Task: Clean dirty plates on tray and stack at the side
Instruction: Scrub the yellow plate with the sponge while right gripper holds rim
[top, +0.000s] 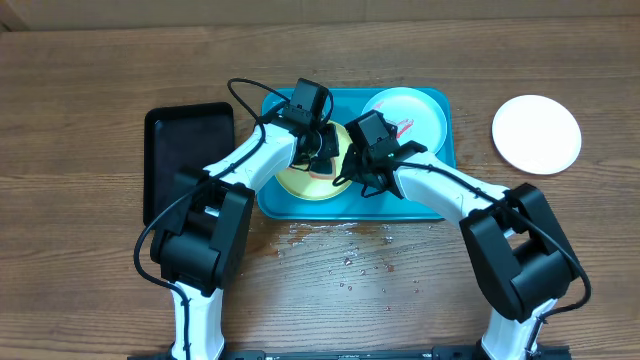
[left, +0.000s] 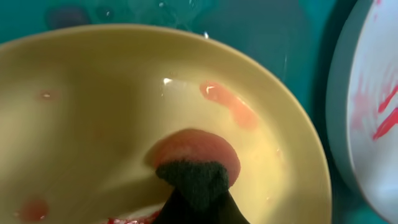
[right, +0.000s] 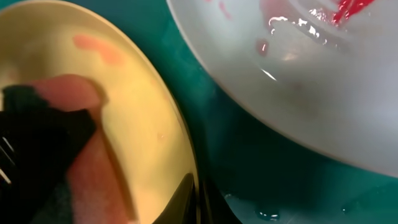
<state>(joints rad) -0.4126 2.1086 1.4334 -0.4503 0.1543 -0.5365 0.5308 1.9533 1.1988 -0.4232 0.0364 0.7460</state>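
One yellow plate (left: 93, 112): left tool (top: 318, 152) sponge (left: 199, 155) inside, right tool (top: 348, 176) at rim.

Narrow tray (right: 208, 146) gap between yellow plate (right: 146, 106) and mint plate (right: 298, 87)

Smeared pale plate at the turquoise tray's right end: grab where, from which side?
Probably the near rim of the red-smeared pale round plastic plate, coming from the robot's side. It sits close to the far and right walls of the turquoise plastic tray, with the yellow round plate on its left. Its rim flares up off the tray floor, leaving room for a finger underneath.
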